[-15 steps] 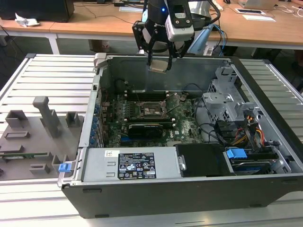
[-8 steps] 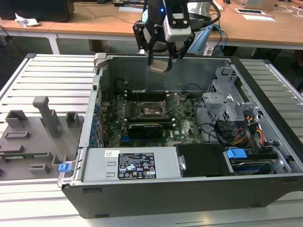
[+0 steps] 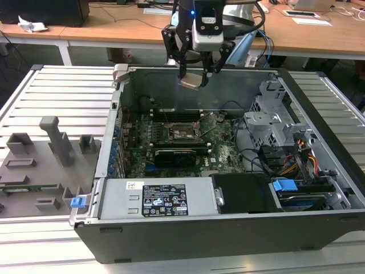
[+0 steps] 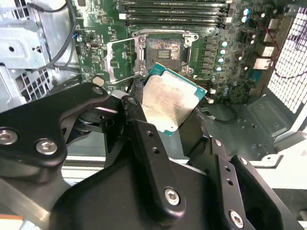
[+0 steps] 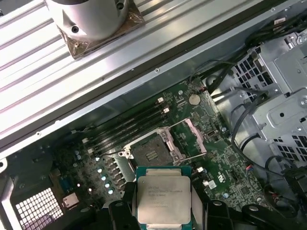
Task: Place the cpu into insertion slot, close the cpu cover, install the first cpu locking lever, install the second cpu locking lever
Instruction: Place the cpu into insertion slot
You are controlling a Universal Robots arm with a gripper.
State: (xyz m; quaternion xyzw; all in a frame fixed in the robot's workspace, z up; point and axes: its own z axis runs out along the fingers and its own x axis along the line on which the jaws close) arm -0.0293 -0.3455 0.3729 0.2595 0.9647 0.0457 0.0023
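The claw [image 3: 193, 79] is clamped on the cpu [image 5: 164, 199], gripping it by two opposite edges. It hangs high over the far wall of the open computer case [image 3: 228, 231], which stands on the slatted counter [image 3: 63, 91]. The insertion slot [image 4: 164, 50] lies below the claw and toward the near side. It is bare, with the cpu cover [image 4: 121, 60] swung open beside it. The cpu is well apart from the slot, and it looks tilted and turned against the slot's edges.

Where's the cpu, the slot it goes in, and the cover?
cpu [image 5: 164, 199], first wrist view, middle of its silver top.
insertion slot [image 5: 148, 154], first wrist view, dark socket centre.
cpu cover [image 5: 195, 133], first wrist view, frame's outer bar.
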